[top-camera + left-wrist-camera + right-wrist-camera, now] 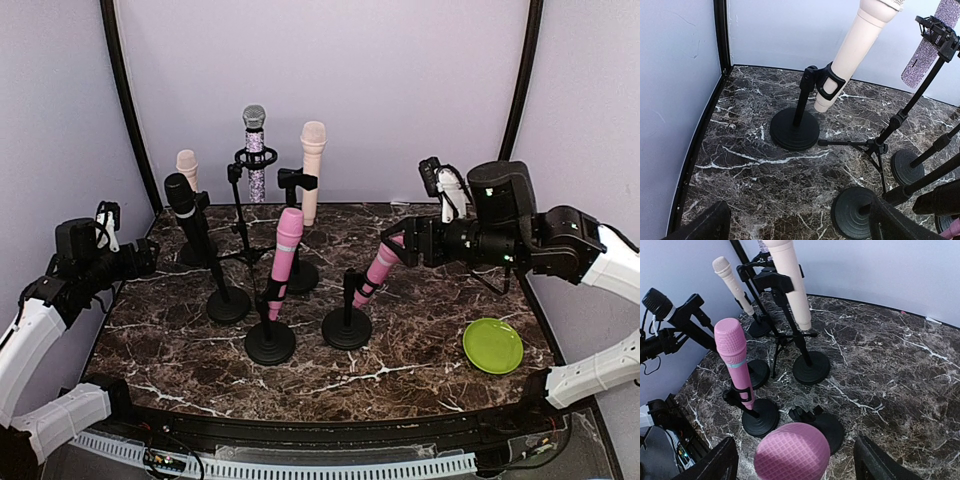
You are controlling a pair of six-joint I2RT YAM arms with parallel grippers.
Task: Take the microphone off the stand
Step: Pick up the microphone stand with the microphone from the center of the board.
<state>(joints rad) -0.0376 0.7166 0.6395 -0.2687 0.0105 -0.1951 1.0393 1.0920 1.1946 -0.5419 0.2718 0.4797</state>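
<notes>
A pink microphone (378,268) leans in the clip of a round black stand (347,327) at mid-table. Its mesh head (792,452) fills the bottom of the right wrist view, with the stand's clip (807,415) just beyond it. My right gripper (398,240) is at the head end of this microphone. It is open, with its fingers (710,462) wide on both sides of the head and not touching it. My left gripper (140,258) is open and empty at the table's left edge, well above the marble (802,225).
A second pink microphone (285,255), a black one (185,205), two cream ones (313,165) (187,165) and a glitter one (254,140) stand in stands left of centre. A green plate (492,345) lies front right. Purple walls close the sides and the back.
</notes>
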